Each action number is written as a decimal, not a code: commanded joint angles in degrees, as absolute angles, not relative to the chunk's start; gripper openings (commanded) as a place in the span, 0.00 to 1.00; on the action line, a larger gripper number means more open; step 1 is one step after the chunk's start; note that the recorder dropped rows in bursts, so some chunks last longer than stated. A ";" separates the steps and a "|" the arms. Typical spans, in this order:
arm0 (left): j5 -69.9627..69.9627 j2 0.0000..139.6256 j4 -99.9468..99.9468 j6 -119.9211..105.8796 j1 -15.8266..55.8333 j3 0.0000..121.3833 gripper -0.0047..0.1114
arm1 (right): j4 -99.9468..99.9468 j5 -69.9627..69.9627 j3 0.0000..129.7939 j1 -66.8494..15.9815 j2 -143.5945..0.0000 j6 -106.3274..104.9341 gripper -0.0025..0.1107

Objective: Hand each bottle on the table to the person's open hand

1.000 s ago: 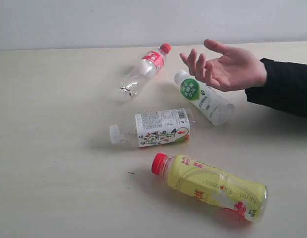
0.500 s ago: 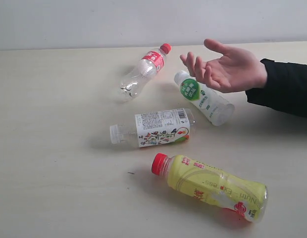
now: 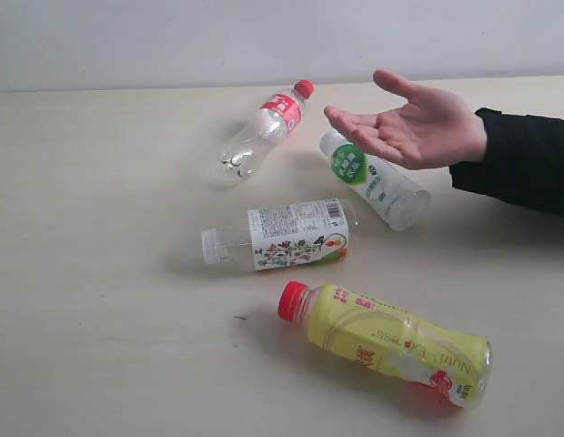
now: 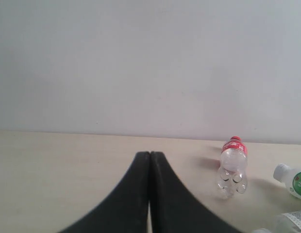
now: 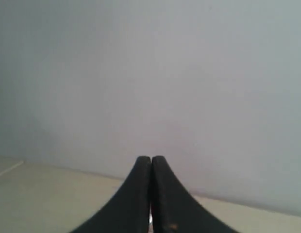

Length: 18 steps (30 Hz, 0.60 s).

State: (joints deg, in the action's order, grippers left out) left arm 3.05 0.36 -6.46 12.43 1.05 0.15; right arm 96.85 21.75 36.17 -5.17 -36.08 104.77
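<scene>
Several bottles lie on the pale table (image 3: pixel 100 228). The cola-shaped bottle (image 3: pixel 264 130) with red label and cap lies at the back. A white bottle (image 3: pixel 373 180) with a green round label lies partly under the person's open hand (image 3: pixel 409 127), which is held palm up on a black-sleeved arm. A clear bottle (image 3: pixel 282 236) with a floral label lies in the middle, and the yellow bottle (image 3: pixel 391 341) with a red cap is nearest the front. Neither gripper shows in the exterior view. My left gripper (image 4: pixel 150 154) is shut and empty, the cola-shaped bottle (image 4: pixel 233 165) off to its side. My right gripper (image 5: pixel 151 158) is shut and empty.
A plain pale wall (image 3: pixel 264 36) runs behind the table's far edge. The left wrist view also catches the white bottle's cap end (image 4: pixel 292 177) at the frame edge. The right wrist view holds only tabletop (image 5: pixel 39 194) and wall.
The person's fingers have come together and flattened, opening the palm more. The bottles have not moved.
</scene>
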 commanded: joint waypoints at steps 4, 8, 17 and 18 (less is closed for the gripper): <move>2.86 0.00 -6.64 12.14 0.96 0.00 0.04 | 99.95 18.90 38.57 -4.88 -45.82 70.65 0.02; 2.86 0.00 -6.64 12.14 0.96 0.00 0.04 | 99.95 -5.55 38.68 -4.88 -45.50 56.13 0.02; 2.86 0.00 -6.64 12.14 0.96 0.00 0.04 | 73.89 -17.19 38.68 -4.99 -47.58 44.73 0.02; 2.86 0.00 -6.64 12.14 0.96 0.00 0.04 | 68.59 -18.88 38.68 -4.99 -47.70 37.63 0.02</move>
